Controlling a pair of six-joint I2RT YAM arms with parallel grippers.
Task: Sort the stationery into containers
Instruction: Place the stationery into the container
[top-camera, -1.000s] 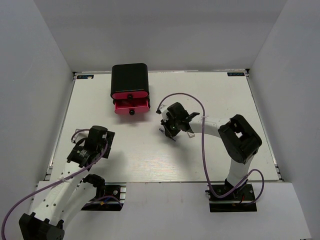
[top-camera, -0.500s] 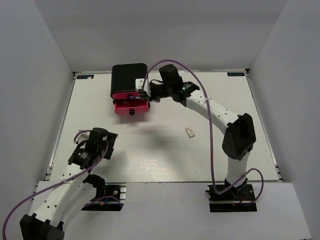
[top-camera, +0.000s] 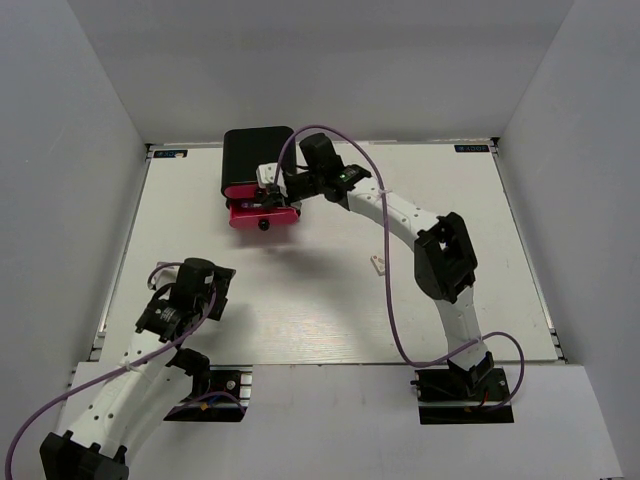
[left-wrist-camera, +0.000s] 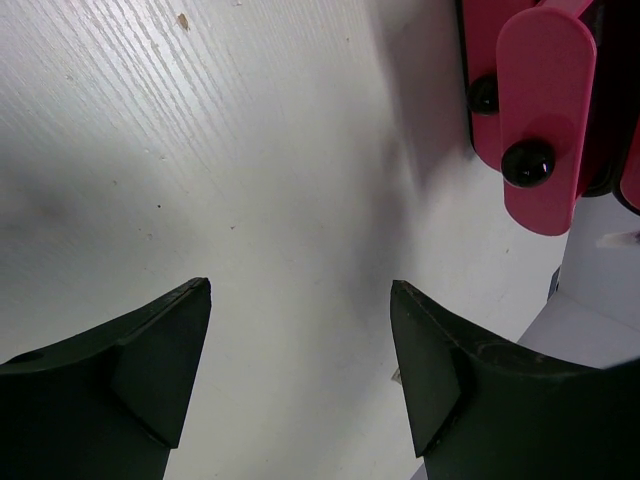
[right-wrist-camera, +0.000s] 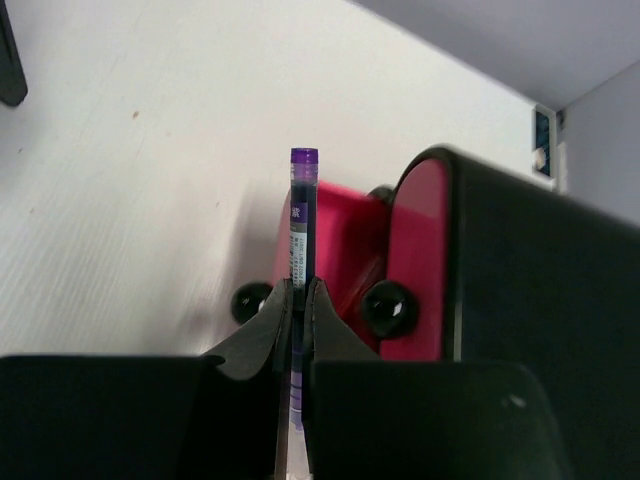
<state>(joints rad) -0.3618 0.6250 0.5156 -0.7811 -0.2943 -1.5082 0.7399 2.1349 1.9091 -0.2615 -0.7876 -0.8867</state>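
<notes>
Lower down, the right gripper (right-wrist-camera: 298, 292) hides the clamped pen (right-wrist-camera: 302, 215).

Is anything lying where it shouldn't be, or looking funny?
Only the small white block lies alone on the white table, apart from the rounded black box of pink-red drawers. One drawer sticks out, open for sorting. The right end effector grips a thin purple-tipped pen.

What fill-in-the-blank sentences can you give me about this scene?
The right gripper is shut on a thin pen with a ___ tip.
The left gripper is ___ and holds nothing.
The small ___ block lies on the table.
The pink-red drawers sit in a ___ box.
Missing words: purple, open, white, black.
</notes>
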